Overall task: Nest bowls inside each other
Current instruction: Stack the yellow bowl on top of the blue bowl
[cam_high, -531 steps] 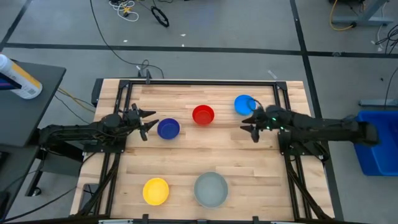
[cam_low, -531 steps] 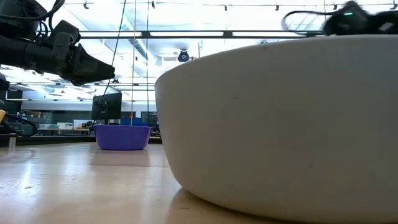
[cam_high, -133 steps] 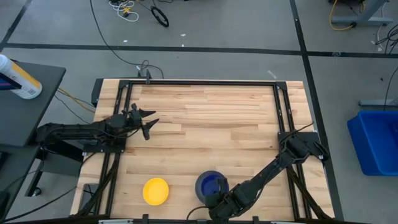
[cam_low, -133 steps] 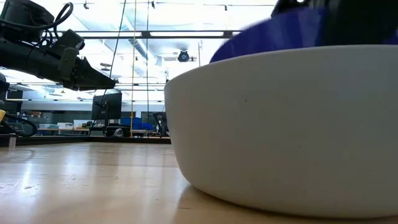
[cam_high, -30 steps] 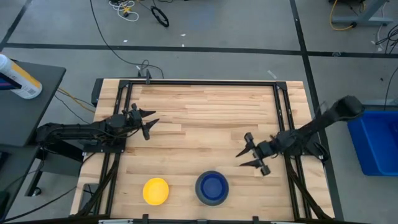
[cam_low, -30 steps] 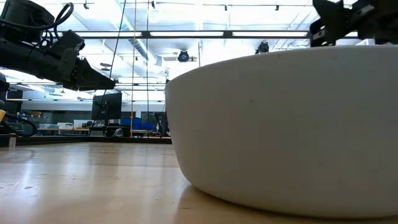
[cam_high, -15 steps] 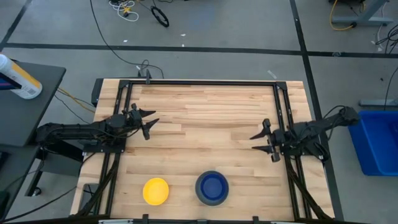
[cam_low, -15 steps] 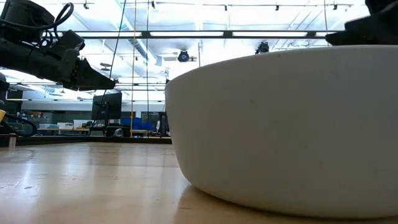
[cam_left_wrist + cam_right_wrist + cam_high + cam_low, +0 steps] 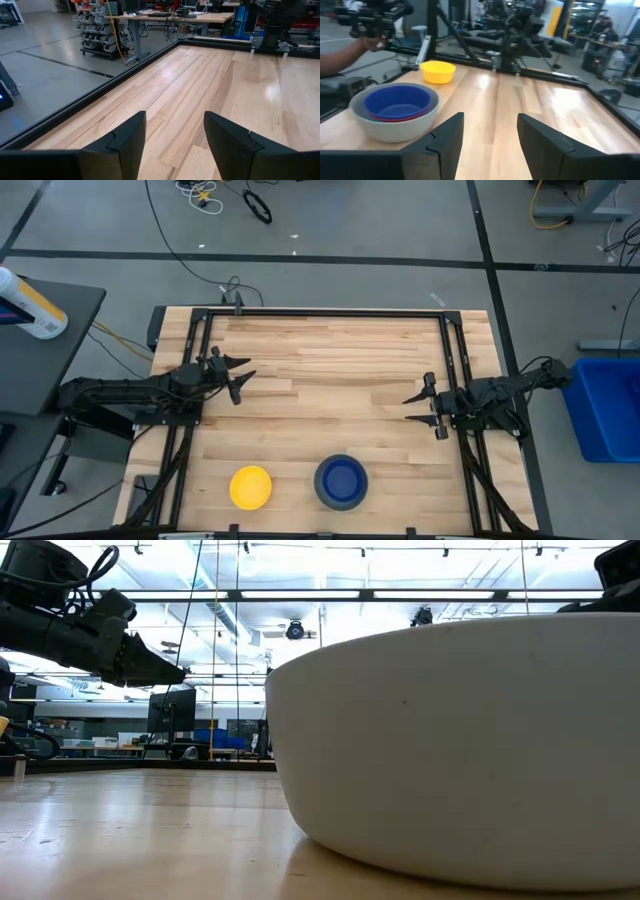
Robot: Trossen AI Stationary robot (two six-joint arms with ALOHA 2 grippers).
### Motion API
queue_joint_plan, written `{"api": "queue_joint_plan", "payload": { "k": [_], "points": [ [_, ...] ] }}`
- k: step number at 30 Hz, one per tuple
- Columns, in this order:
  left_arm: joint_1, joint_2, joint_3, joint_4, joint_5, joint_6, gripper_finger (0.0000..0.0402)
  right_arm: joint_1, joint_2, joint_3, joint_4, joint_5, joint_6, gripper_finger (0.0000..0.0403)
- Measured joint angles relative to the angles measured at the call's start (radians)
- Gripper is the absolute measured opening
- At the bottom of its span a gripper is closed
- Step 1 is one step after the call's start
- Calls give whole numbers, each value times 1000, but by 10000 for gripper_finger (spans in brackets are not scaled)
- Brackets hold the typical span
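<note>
Right gripper [image 9: 428, 406] spread, empty, right-centre of my overhead frame; left gripper [image 9: 238, 374] spread, empty, left-centre. Table [image 9: 340, 350] fills middle. Grey bowl [image 9: 341, 482] bottom centre, dark blue bowl [image 9: 341, 476] nested inside, red rim [image 9: 387, 119] beneath it. Yellow bowl [image 9: 250, 486] alone, just left.

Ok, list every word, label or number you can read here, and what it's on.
None can be read.
The bottle on the side table has a label, too small to read.
The bowls, the grey bowl and yellow bowl included, show no text.
</note>
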Motion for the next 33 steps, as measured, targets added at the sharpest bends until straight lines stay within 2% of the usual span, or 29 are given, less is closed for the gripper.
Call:
{"api": "queue_joint_plan", "payload": {
  "k": [5, 9, 16, 22, 33],
  "points": [
    [0, 0, 0, 4, 0, 0, 208, -70, 6, 0, 0, -1, -25, 190],
    [0, 0, 0, 6, 0, 2, 208, -185, 6, -10, 50, 42, -60, 188],
    [0, 0, 0, 5, 3, 9, 208, -370, 8, -21, 77, 23, -72, 195],
    [0, 0, 0, 3, 7, 8, 208, -395, 12, -21, 74, -46, -35, 195],
    [0, 0, 1, -9, 39, -23, 208, -395, -26, -21, 69, -67, -89, 190]
  ]
}}
